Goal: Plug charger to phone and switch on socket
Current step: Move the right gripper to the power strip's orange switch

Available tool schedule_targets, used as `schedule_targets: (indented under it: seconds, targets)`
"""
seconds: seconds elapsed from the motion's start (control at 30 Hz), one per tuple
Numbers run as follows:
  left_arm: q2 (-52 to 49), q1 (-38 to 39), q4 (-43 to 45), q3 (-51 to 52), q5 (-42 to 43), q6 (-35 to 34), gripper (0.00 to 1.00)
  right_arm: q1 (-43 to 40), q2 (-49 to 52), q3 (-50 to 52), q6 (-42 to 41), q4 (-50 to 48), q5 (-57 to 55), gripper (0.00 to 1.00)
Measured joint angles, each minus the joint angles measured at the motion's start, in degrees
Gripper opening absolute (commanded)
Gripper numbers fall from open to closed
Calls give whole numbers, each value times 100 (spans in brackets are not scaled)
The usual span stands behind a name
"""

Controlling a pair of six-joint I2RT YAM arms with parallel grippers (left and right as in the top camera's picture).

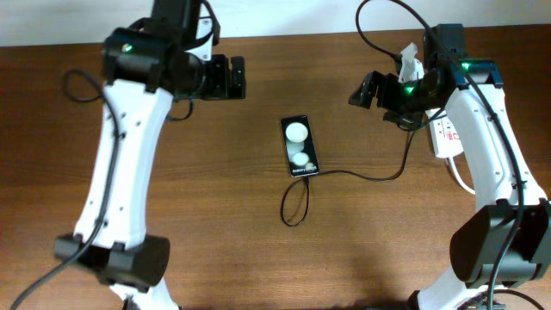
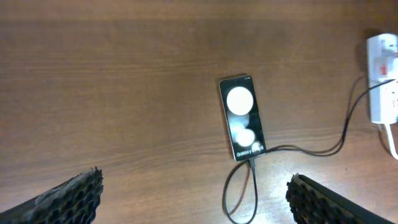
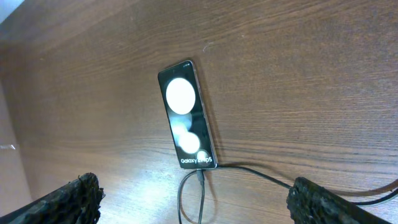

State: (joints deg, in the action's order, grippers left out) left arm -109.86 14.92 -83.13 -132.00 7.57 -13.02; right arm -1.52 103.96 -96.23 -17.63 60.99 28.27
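Observation:
The black phone (image 1: 299, 146) lies flat mid-table, with two white round spots and white lettering at its near end; it also shows in the left wrist view (image 2: 242, 117) and the right wrist view (image 3: 185, 116). The thin black charger cable (image 1: 297, 202) loops below it and its tip sits in the phone's near end (image 3: 199, 172). The cable runs right toward the white socket strip (image 1: 448, 138), also in the left wrist view (image 2: 381, 78). My left gripper (image 1: 231, 77) is open and empty, up and left of the phone. My right gripper (image 1: 368, 90) is open and empty, raised next to the socket.
The thick white cord (image 1: 461, 176) leaves the socket toward the right arm's base. Thick black robot cables hang near both arms. The brown wooden table's far edge (image 1: 284, 39) meets a pale wall.

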Motion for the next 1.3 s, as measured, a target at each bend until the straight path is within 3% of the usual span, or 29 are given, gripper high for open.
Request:
schedule_targets:
  seconds: [0.2, 0.33, 0.5, 0.67, 0.77, 0.97, 1.3]
  targets:
    - [240, 0, -24, 0, -79, 20, 99, 0, 0, 0, 9, 46, 0, 99]
    - [240, 0, -24, 0, -81, 20, 99, -61, 0, 0, 544, 208, 2, 99]
    - [240, 0, -28, 0, -98, 20, 99, -1912, 0, -74, 1187, 955, 63, 99]
    - [240, 0, -33, 0, -103, 20, 99, -3010, 710, -2140, 1803, 2203, 63, 99]
    - [240, 0, -28, 0, -101, 20, 99, -3032, 1827, -3628, 1950, 2677, -63, 99]
    - [240, 0, -28, 0, -101, 20, 99, -3032, 3510, -3858, 2382, 1725, -146, 99]
    - [240, 0, -28, 0, -101, 20, 99, -2579, 3593, -3858, 2409, 1390, -151, 99]
